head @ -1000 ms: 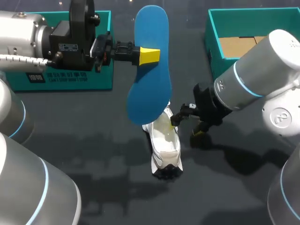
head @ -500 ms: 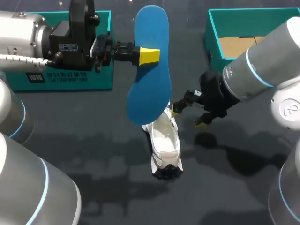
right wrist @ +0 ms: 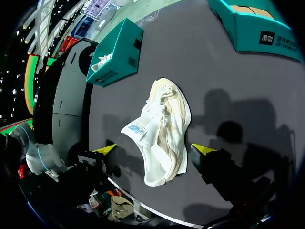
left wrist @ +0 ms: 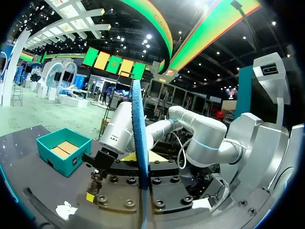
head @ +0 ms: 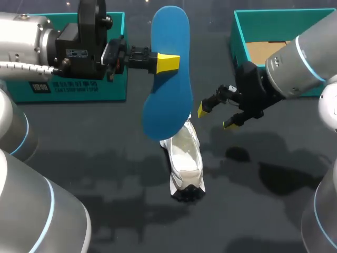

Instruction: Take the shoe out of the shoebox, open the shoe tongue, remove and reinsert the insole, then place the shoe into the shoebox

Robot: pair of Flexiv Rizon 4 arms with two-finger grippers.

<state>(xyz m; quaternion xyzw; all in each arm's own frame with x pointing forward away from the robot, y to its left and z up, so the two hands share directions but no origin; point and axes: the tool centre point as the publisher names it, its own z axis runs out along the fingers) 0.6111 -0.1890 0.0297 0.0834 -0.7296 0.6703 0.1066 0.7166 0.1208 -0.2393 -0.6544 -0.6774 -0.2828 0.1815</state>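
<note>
Centre frame, my left end effector [head: 167, 62] pinches the blue insole [head: 167, 100]; my right end effector [head: 217, 116], spread, is drawing up and away from the shoe [head: 185, 158].

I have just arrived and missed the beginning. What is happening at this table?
The left end effector is shut on a blue insole and holds it in the air above the dark table. The white shoe lies on the table, outside the teal shoebox. The right end effector hovers open beside the shoe, touching nothing. So the insole is out and not yet back in the shoe.
</note>
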